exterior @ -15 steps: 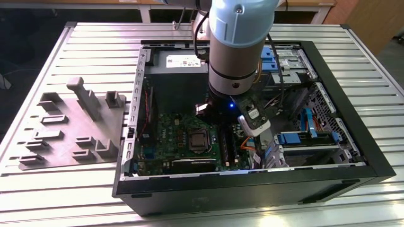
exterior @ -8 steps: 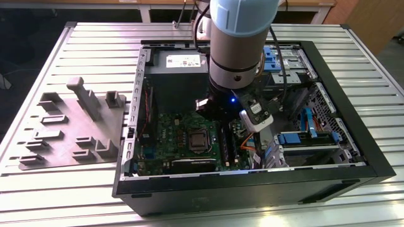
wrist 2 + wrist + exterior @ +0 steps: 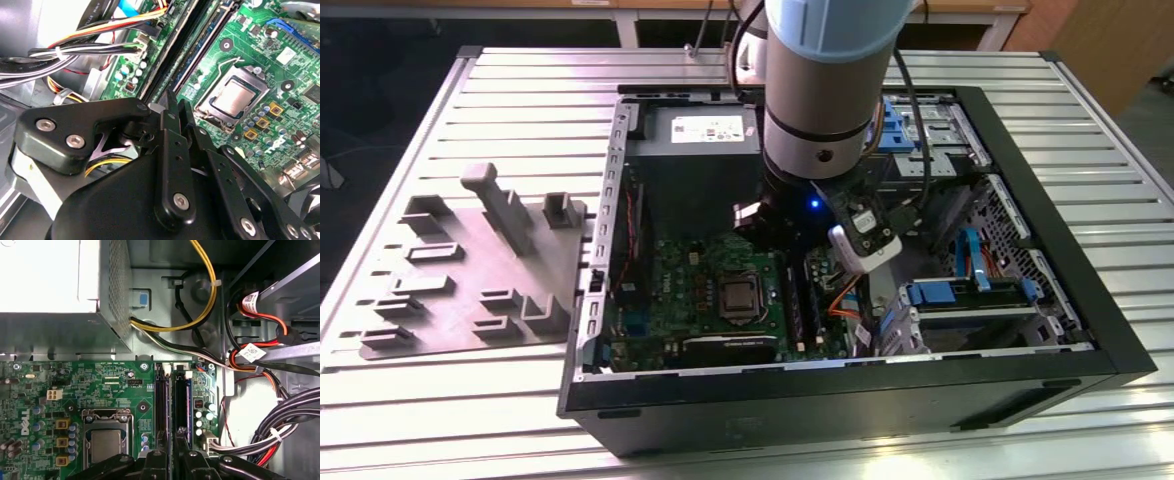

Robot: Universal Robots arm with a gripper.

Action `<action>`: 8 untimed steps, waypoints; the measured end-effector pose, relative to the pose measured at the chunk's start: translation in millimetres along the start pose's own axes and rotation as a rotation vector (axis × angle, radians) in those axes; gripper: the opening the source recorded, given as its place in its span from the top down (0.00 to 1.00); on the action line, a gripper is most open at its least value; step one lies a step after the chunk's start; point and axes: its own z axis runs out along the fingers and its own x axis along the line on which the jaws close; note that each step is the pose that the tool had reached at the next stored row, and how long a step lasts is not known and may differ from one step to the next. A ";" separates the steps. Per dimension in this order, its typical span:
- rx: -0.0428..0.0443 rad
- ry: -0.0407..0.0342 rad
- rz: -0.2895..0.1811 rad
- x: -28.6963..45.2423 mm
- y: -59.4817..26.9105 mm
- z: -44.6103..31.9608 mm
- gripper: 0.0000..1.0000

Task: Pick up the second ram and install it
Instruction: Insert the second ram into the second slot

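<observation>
Gripper [image 3: 172, 460] over motherboard [image 3: 115, 390], fingers nearly together above the slots.
Second ram [image 3: 181, 405] sits in its slot; I judge even, straight-down pressure seats it best.

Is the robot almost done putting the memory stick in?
The gripper is down inside the computer case, right over the second ram, which stands in a slot beside the processor. So picking up looks done. Whether it is clicked fully in, I can't tell.

Workshop: slatted metal bench [image 3: 520, 400], open computer case [image 3: 1067, 330].
</observation>
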 end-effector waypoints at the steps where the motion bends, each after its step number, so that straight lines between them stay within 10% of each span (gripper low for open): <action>1: 0.0000 0.0001 0.000 0.0 0.0 -0.2 0.80; 8: 0.0000 0.0000 0.000 0.0 0.1 -1.0 0.90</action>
